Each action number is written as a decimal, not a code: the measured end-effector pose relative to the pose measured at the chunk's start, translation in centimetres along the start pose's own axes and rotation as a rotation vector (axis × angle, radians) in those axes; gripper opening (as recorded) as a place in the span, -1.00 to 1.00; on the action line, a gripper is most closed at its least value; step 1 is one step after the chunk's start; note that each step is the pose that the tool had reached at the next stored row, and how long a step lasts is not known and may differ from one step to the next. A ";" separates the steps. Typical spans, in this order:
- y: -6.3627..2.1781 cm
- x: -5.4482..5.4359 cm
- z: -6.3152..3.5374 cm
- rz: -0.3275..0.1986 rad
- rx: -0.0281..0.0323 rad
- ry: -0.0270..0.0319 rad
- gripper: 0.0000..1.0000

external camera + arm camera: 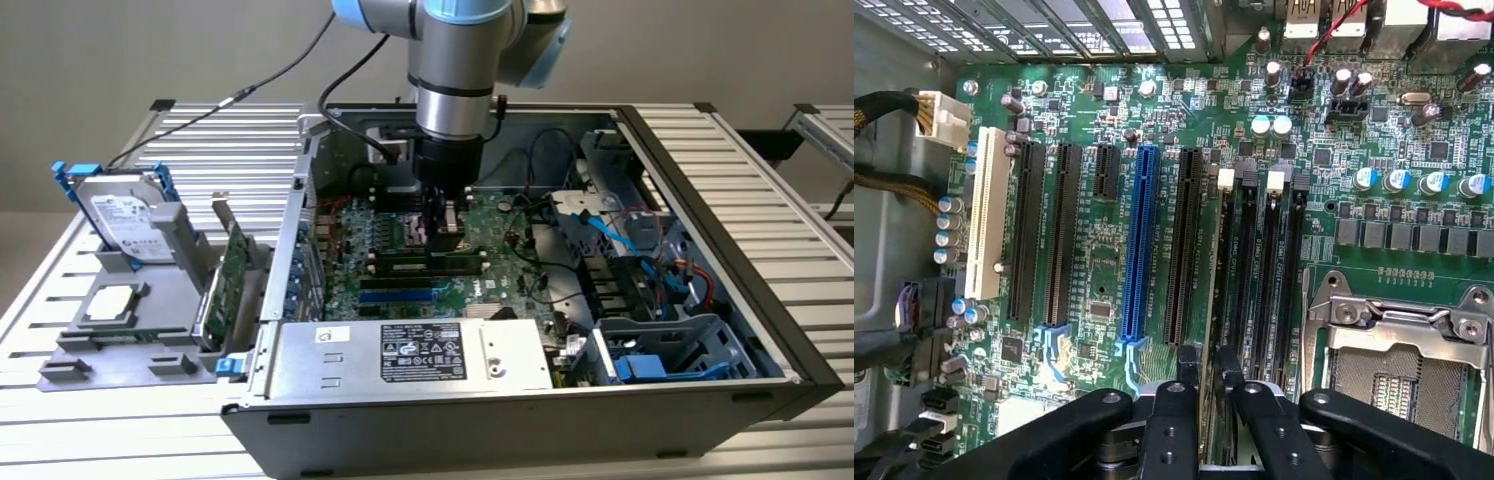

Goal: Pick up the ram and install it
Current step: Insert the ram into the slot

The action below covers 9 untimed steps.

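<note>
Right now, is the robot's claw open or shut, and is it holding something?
Gripper: part open and holding nothing, the ram's thin edge between the two fingers, low over the motherboard inside the computer case.

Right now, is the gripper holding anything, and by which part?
Looks like nothing; the ram, edge-on, is between the part-open fingers of the gripper, at the memory slots.

I see a green motherboard (pixel 1104 300) with one blue slot (pixel 1141 240), one white slot (pixel 989 225), and a black pincer (pixel 1209 375).
</note>
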<state>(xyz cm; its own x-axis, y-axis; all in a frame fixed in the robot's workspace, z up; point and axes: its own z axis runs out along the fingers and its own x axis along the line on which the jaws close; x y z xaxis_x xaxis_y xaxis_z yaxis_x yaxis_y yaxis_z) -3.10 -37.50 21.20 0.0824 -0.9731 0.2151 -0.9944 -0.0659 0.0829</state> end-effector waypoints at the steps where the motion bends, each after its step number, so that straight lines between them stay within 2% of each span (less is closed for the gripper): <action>1: 0.02 0.0 -0.18 0.000 -0.0002 -0.0002 -0.57; 9: 0.22 0.5 -2.26 -0.001 -0.0046 -0.0005 -0.57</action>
<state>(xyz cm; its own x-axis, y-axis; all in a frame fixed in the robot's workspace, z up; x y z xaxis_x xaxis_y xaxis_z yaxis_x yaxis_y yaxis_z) -3.13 -37.50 23.52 0.0833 -0.9732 0.2145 -0.9940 -0.0658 0.0876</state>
